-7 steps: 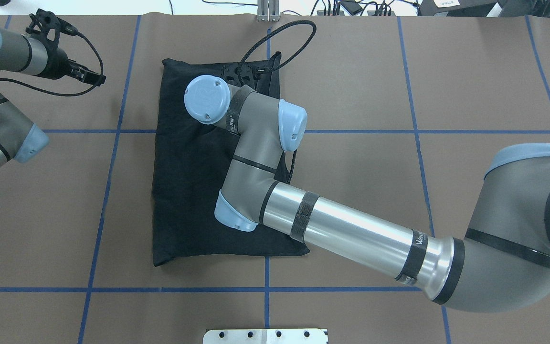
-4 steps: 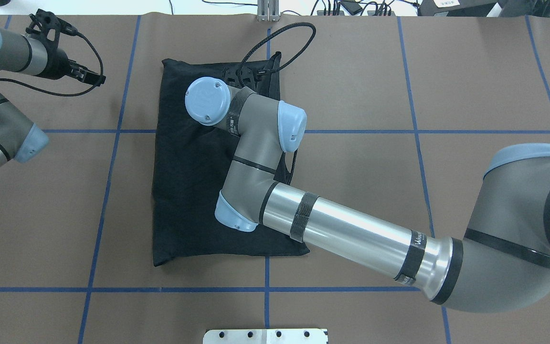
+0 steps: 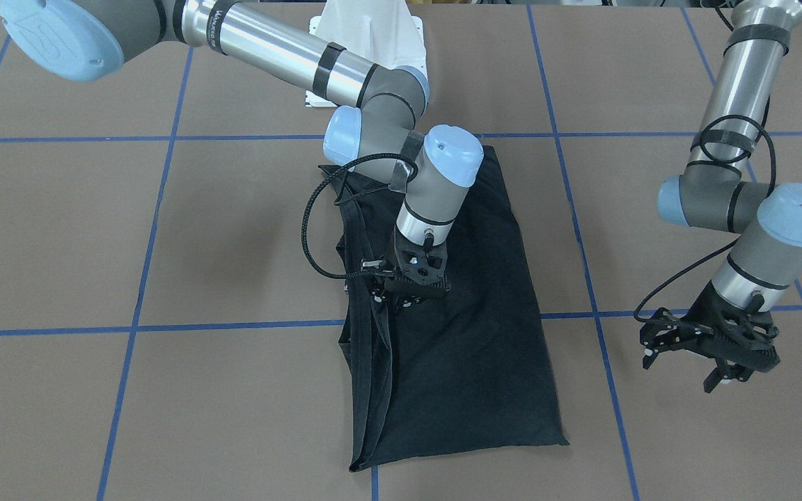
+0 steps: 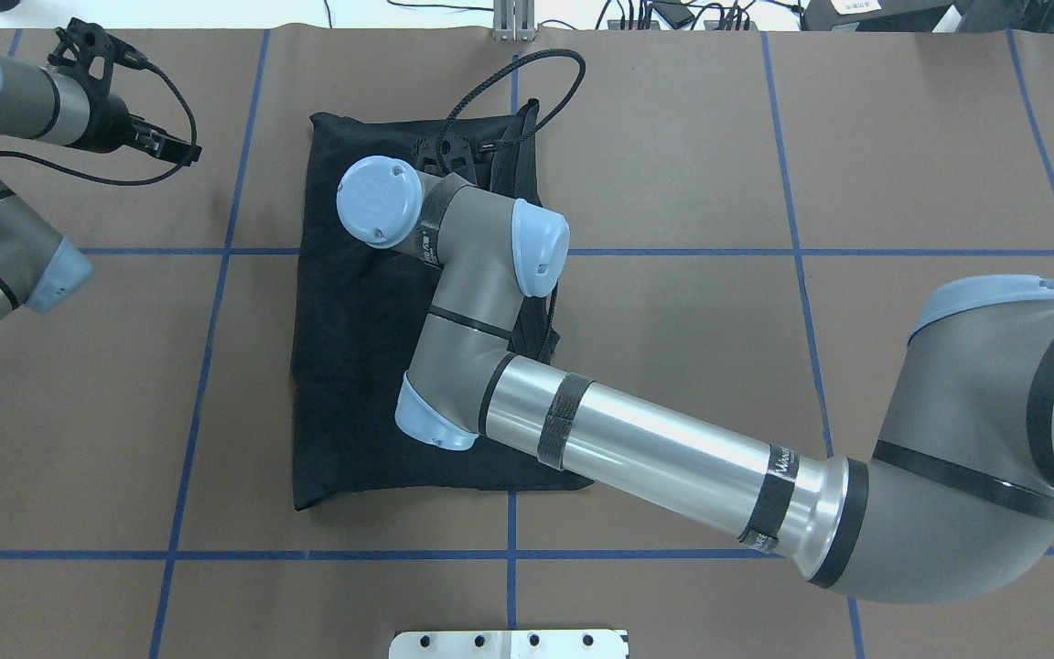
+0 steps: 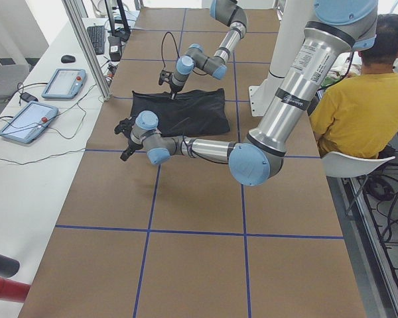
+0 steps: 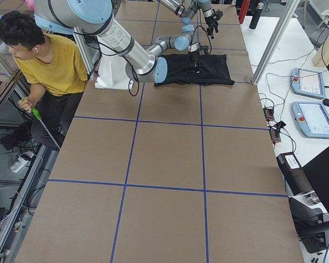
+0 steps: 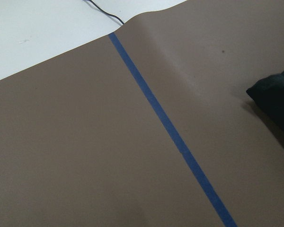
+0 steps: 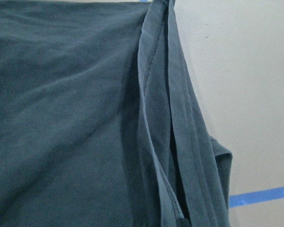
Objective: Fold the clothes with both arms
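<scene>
The left hand hangs open, empty, by the counter's far edge; the half-folded T-shirt lies mid-counter beside it, the right hand low on its layered side, grip unclear, and next probably a pinch and fold-over.

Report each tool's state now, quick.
Left tool: open, holding nothing.
Right tool: down on the T-shirt at its layered edge; nearly shut; whether still closing cannot be told.
</scene>
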`<state>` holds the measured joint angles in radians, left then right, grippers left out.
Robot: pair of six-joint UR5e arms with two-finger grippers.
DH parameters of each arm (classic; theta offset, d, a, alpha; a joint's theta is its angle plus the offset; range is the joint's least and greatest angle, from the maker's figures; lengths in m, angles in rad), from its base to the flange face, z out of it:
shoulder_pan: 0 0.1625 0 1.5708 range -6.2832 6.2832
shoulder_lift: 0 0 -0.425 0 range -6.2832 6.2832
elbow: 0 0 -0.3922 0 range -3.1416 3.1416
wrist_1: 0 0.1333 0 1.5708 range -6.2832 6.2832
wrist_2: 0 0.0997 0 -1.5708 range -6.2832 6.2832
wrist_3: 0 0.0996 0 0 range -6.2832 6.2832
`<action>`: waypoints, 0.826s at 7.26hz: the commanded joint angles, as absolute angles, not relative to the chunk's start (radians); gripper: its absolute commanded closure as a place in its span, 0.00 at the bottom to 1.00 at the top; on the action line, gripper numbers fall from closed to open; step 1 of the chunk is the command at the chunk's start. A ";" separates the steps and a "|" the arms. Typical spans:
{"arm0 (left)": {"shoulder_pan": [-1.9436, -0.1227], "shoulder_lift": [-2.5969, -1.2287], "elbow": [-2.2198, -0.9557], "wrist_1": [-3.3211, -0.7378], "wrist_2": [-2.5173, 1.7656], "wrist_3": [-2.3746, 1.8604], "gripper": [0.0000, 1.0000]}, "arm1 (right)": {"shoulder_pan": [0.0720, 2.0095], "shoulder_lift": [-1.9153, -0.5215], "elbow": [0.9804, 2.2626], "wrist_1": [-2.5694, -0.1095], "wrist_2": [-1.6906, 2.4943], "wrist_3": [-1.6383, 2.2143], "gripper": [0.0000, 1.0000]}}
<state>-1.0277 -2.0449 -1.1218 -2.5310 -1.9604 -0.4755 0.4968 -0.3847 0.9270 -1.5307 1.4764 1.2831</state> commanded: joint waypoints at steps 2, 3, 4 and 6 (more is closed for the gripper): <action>-1.028 -2.045 -1.121 -2.531 -1.960 -0.474 0.00 | 0.494 -0.388 0.927 -1.562 1.474 1.256 0.67; -1.028 -2.045 -1.120 -2.533 -1.960 -0.474 0.00 | 0.494 -0.388 0.927 -1.562 1.474 1.246 0.74; -1.028 -2.045 -1.120 -2.531 -1.960 -0.474 0.00 | 0.495 -0.388 0.928 -1.562 1.474 1.246 0.87; -1.028 -2.045 -1.121 -2.533 -1.960 -0.474 0.00 | 0.500 -0.387 0.943 -1.587 1.476 1.214 0.95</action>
<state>-1.0278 -2.0448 -1.1202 -2.5315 -1.9604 -0.4740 0.4970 -0.3878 0.9331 -1.5705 1.4744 1.2372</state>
